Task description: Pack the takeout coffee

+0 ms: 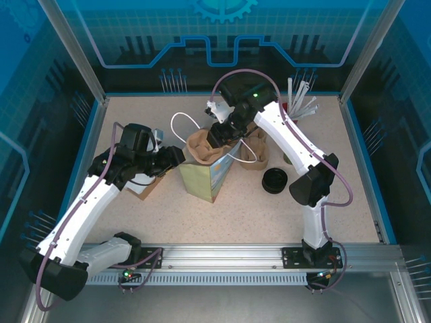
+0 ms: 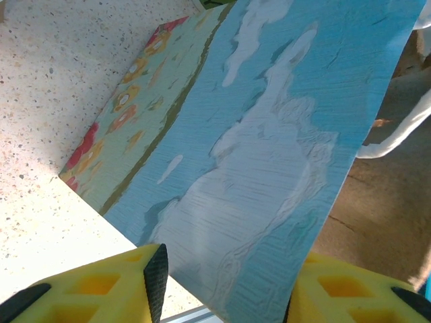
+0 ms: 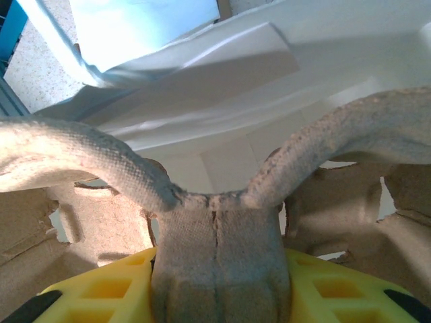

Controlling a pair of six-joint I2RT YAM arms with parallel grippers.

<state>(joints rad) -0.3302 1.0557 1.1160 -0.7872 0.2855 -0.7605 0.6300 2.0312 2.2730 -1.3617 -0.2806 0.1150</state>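
Honestly about halfway: right gripper [image 3: 219, 282] pinches the cup carrier [image 3: 215, 222] over the bag [image 1: 204, 176], left gripper [image 2: 225, 282] is part open beside the bag wall; lowering in remains.

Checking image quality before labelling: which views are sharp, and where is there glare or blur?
Top external: evenly lit and sharp, soft shadows under the arms. Left wrist: the paper bag is crisp, the tabletop brightly washed. Right wrist: the pulp carrier is close but sharp, white bag interior overexposed.

Bright even overhead light; soft shadows; wrist views close, slightly blurred at near edge.
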